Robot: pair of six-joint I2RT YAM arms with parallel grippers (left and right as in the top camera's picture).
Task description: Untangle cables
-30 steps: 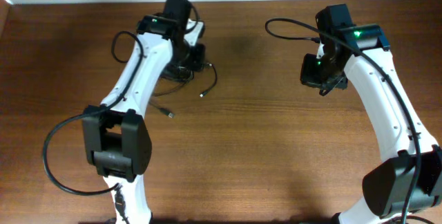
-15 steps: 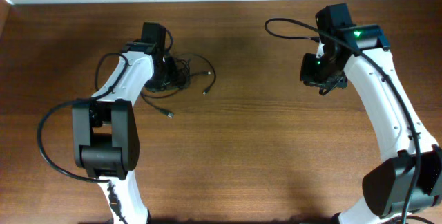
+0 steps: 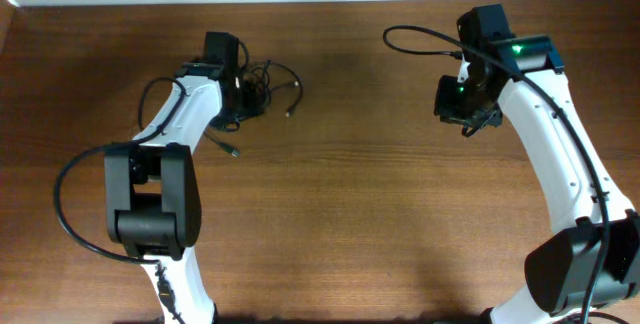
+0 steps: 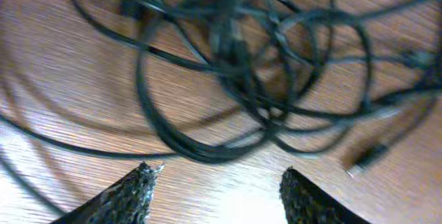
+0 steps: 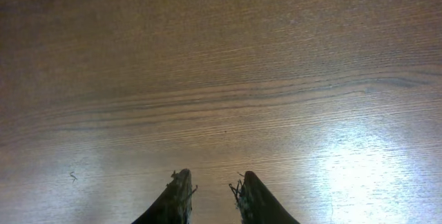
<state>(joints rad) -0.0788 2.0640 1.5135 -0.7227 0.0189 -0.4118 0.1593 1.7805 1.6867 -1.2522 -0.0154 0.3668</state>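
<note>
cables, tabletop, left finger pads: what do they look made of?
Cables: black, matte, probably rubber or PVC jacket; they bend in loose loops.
Table: wood or wood-look laminate, semi-gloss; grain lines plus lamp glare.
Left finger pads: black, coarse grainy surface, maybe grip tape or textured plastic; cannot tell which.

Overhead straight down on table (image 3: 330,214); both wrist views close above it; left shares cables (image 4: 231,51).

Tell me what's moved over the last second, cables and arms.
The left hand swung to the left, and the cables slid up-frame and slightly left in the overhead view, with their loose plugs trailing. That hand is open, with the bundle just ahead of its tips. The right hand stayed put.
</note>
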